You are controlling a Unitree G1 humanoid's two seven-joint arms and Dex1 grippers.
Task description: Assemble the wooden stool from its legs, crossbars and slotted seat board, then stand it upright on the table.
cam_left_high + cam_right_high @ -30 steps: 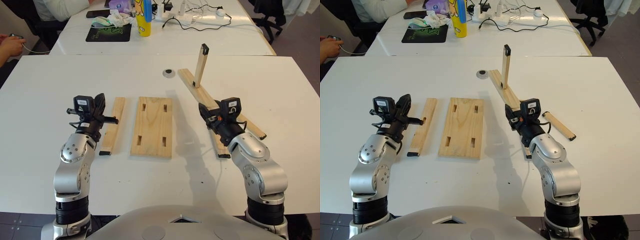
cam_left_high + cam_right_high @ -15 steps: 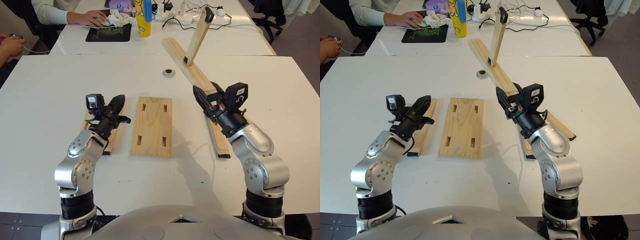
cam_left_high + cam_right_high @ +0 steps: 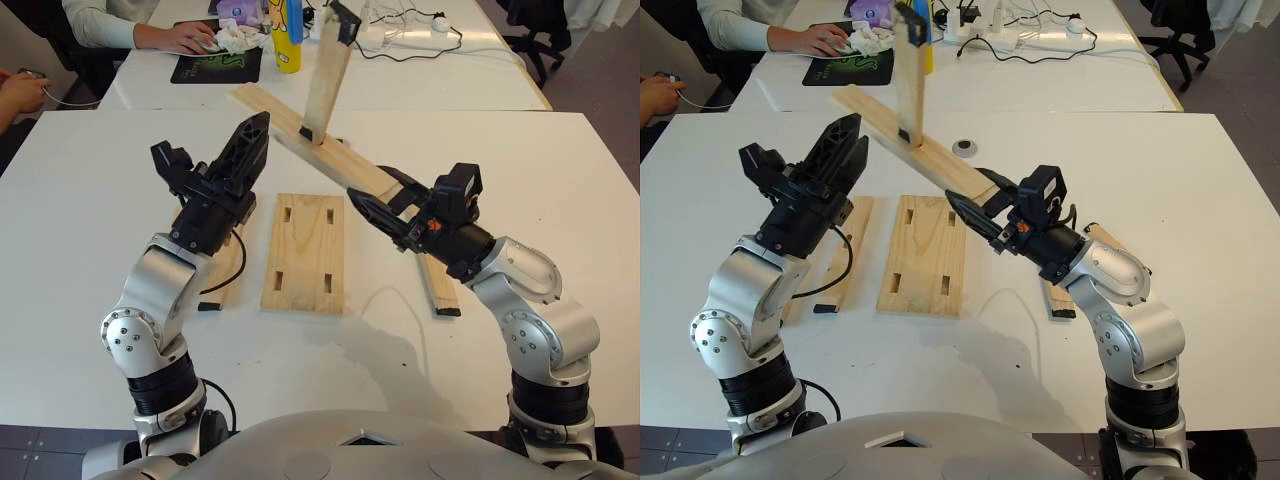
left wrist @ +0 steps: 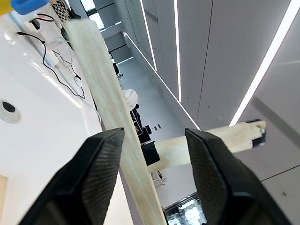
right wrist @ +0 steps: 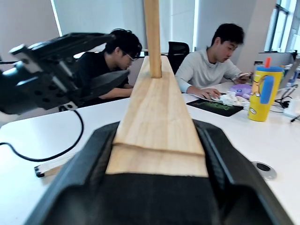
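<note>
While the right end effector is clamping one end of the leg-and-crossbar piece, the left end effector is hovering open at the other end.

From that clamped end the plank is slanting up over the middle of the table toward its far edge, with the crossbar sticking up from it. Gripping it at the very end is probably leaving the free length clear for the left fingers, which are standing apart just short of it without touching. The seat board is lying flat mid-table, slots up, likely ready to take the legs. One loose leg is lying beside it toward the left edge, and another leg is lying under the right arm. No readable writing is showing on the wood.
</note>
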